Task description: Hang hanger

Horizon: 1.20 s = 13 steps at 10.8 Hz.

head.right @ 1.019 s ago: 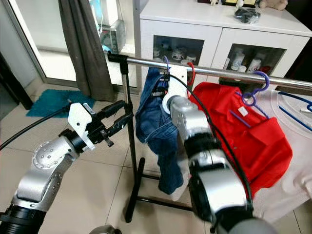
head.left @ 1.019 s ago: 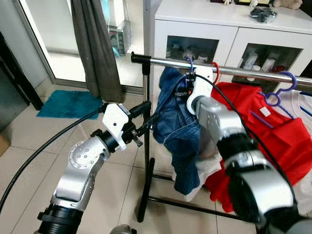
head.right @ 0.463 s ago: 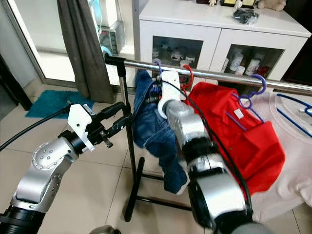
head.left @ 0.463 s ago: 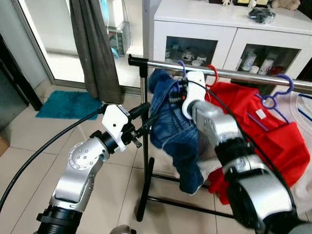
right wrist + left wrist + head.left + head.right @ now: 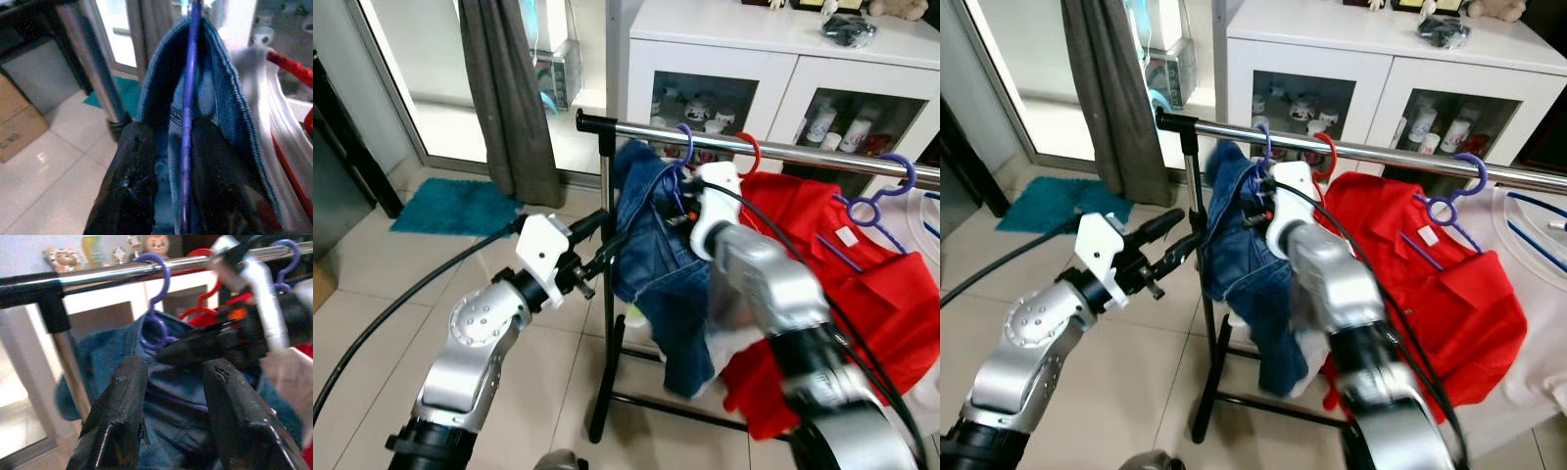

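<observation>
Two purple hangers (image 5: pixel 155 308) on rail (image 5: pixel 773 149).

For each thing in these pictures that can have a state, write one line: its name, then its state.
purple hanger: hooked over the rail, carrying the jeans.
jeans: draped on the purple hanger.
rail: horizontal, bearing several hangers.
red shirt: hanging from the rail.
right gripper: fingers either side of the purple hanger's bar.
left gripper: open, beside the jeans, holding nothing.

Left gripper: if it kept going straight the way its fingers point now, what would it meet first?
Most likely the jeans hanging on the purple hanger. The left gripper is open and aims at the denim below the rail. The right gripper lies close to that line, so depth is uncertain.
</observation>
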### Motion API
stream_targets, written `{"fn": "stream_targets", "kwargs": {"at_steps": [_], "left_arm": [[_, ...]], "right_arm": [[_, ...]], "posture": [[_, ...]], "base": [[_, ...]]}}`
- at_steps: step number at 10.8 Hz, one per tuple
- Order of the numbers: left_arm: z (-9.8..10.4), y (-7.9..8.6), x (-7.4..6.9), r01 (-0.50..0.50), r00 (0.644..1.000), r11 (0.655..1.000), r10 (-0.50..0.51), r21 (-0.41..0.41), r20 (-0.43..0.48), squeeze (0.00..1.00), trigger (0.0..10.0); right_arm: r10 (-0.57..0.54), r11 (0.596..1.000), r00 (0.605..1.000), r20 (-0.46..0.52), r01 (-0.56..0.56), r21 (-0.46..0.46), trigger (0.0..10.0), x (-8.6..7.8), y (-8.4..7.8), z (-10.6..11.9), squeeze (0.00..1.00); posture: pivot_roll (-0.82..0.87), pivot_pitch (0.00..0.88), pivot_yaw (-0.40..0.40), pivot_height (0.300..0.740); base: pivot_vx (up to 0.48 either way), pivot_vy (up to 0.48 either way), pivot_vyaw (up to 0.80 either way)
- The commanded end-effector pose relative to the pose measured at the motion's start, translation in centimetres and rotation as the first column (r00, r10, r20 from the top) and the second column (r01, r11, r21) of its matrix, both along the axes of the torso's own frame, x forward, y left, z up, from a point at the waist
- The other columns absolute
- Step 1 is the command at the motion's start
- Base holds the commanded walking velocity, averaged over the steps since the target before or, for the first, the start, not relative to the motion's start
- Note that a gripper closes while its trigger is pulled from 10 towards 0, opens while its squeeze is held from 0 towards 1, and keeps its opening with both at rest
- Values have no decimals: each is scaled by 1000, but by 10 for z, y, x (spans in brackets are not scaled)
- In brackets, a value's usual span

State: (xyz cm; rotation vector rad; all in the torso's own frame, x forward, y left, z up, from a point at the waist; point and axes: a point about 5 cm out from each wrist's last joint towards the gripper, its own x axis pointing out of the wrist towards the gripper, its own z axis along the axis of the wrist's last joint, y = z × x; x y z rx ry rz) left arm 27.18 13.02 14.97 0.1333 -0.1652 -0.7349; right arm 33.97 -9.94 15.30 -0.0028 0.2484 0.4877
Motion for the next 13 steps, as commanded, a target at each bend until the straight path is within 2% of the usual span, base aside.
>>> {"fn": "stream_targets", "kwargs": {"at_steps": [1,2,3,4,5,6,8,9,10,13], "left_arm": [[0,9,0,-75,997,997,75,-15,-23,0,10000],[-4,13,-1,-120,991,992,118,-26,-64,0,10000],[-8,17,-4,-174,981,984,168,-48,-100,0,10000],[-9,19,-5,-185,978,981,179,-51,-106,0,10000],[-15,20,-14,-202,974,979,198,-26,-109,0,10000],[-16,20,-16,-207,973,978,204,-17,-109,0,10000],[-11,21,-17,-256,963,967,254,-15,-96,0,10000],[-9,20,-20,-265,961,964,263,-13,-89,0,10000],[-8,19,-21,-267,960,964,265,-11,-86,0,10000],[-7,12,-18,-266,962,964,266,8,-67,0,10000]], "right_arm": [[41,998,998,42,-43,56,10000,-16,-9,18,1000],[76,994,996,51,-80,71,10000,-31,-18,23,1000],[162,980,985,60,-167,110,10000,-54,-29,30,1000],[174,977,982,70,-181,113,10000,-60,-32,33,1000],[214,954,969,127,-235,185,10000,-79,-44,42,1000],[218,950,966,139,-243,198,10000,-85,-47,44,0],[143,956,977,160,-178,232,10000,-94,-57,42,0],[113,945,979,170,-159,287,10000,-99,-58,43,0],[115,940,980,161,-159,301,10000,-100,-59,40,0],[-18,957,982,189,-38,286,10000,-86,-63,42,0]], "posture": [[120,0,-12,740],[116,0,-13,740],[112,0,-8,740],[110,0,-7,740],[109,0,-13,740],[111,0,-19,740],[119,0,-32,740],[123,0,-38,740],[123,0,-39,740],[117,0,-52,740]], "base": [[0,0,0],[0,0,0],[0,0,0],[0,0,0],[0,0,0],[0,0,0],[0,0,0],[0,0,0],[0,0,0],[0,0,0]]}}
